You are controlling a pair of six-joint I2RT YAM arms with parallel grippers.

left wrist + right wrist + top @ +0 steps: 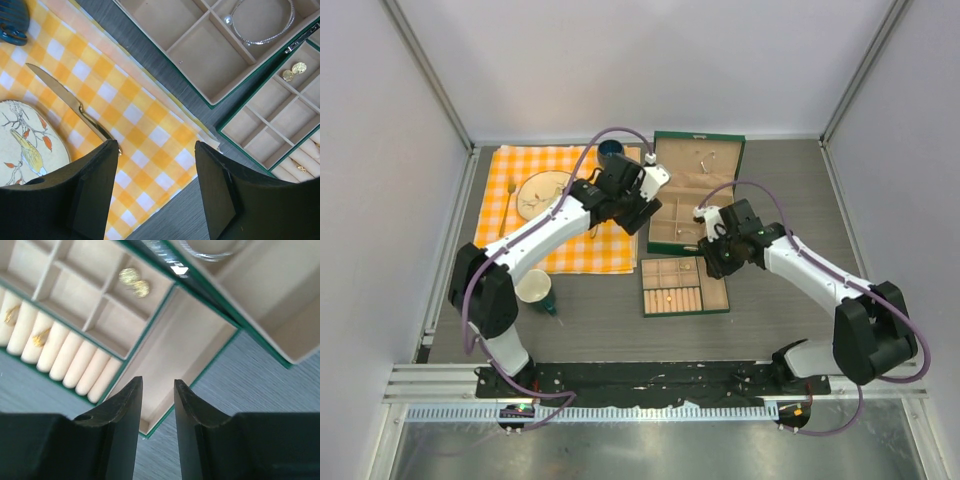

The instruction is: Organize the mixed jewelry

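Both grippers empty
Left gripper (157,150) wide apart over checked cloth (140,125) — right gripper (157,382) narrowly apart over green box (670,170).

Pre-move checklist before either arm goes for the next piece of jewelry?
1. Left tool empty, fingers wide apart: ok.
2. Right tool empty, fingers narrowly apart: ok.
3. Bangle lying inside a box compartment: ok.
4. Two gold studs together in one tray compartment: ok.
5. Gold pieces tucked in the tray's rolls: ok.
6. Anything lying outside box and tray: tableware, yes; jewelry, cannot tell.
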